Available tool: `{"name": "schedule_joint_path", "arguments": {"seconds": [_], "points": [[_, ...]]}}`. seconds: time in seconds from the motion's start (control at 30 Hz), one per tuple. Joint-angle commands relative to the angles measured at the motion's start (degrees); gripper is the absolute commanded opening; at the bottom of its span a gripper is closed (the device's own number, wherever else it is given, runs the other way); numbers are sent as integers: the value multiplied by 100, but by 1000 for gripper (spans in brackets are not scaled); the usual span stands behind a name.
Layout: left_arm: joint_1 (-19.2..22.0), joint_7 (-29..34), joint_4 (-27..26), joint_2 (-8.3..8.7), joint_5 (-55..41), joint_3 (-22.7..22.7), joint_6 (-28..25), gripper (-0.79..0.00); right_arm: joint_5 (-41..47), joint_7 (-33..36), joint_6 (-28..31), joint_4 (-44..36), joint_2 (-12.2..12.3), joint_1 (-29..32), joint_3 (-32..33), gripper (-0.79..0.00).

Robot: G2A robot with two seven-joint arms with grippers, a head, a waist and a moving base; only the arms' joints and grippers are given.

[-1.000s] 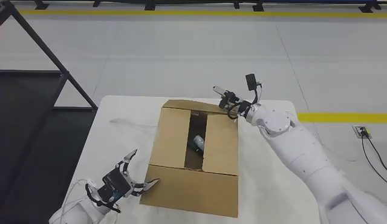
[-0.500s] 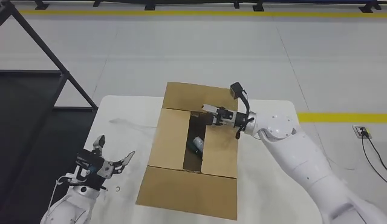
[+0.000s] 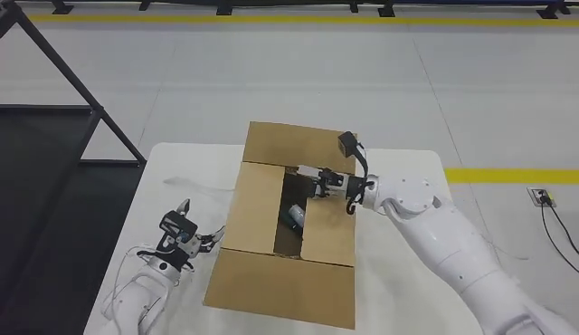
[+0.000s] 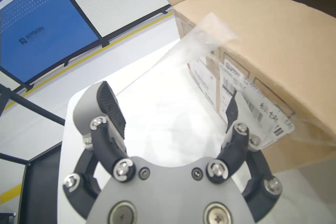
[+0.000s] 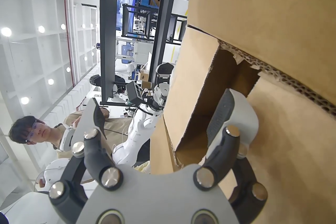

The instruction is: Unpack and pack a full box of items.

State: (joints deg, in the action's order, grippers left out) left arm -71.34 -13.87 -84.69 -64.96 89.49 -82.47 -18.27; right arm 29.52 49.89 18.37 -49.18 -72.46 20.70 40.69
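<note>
A brown cardboard box (image 3: 256, 208) stands mid-table with its far flap folded outward and its two side flaps lying nearly flat. The dark gap between them shows a teal item (image 3: 296, 214) inside. My right gripper (image 3: 312, 176) hovers open over the far end of that gap; in its wrist view the right gripper (image 5: 160, 117) has one finger (image 5: 228, 114) at the opening and the edge of a box flap (image 5: 183, 83) between its jaws. My left gripper (image 3: 201, 234) is open and empty just off the box's left side. In its wrist view the left gripper (image 4: 170, 109) faces the labelled box wall (image 4: 262, 38).
A loose strip of clear tape (image 4: 210, 30) hangs off the box's upper left edge. The white table (image 3: 398, 272) has bare room on either side of the box. A black metal frame (image 3: 54, 90) stands beside the table's left edge.
The right gripper moved from the box's far right corner to over the opening, and the far flap now lies outward. The left gripper left the front corner, drew back, then came in beside the box.
</note>
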Motion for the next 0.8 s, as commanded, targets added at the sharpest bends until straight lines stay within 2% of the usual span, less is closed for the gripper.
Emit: {"name": "schedule_joint_path", "arguments": {"seconds": [0.0,0.13,0.47,0.57,0.67,0.77], "points": [[-48,-42,-42,8,51,15,-78,0,-108,37,-306,-91,-19,5,-39,0],[-184,-84,-194,23,134,3,-140,0,-264,194,-785,-105,-72,-77,-108,0],[-481,-135,-516,50,241,-21,-226,0,-438,671,-883,65,-252,-221,-254,0],[-500,-39,-471,44,119,-119,9,0,-326,766,-792,210,-352,-254,-306,0],[-364,218,-267,7,-59,-174,530,0,-131,974,-632,415,-462,-299,-343,0],[-160,420,-6,-40,-269,-72,756,0,13,1182,-531,639,-580,-375,-398,0]]}}
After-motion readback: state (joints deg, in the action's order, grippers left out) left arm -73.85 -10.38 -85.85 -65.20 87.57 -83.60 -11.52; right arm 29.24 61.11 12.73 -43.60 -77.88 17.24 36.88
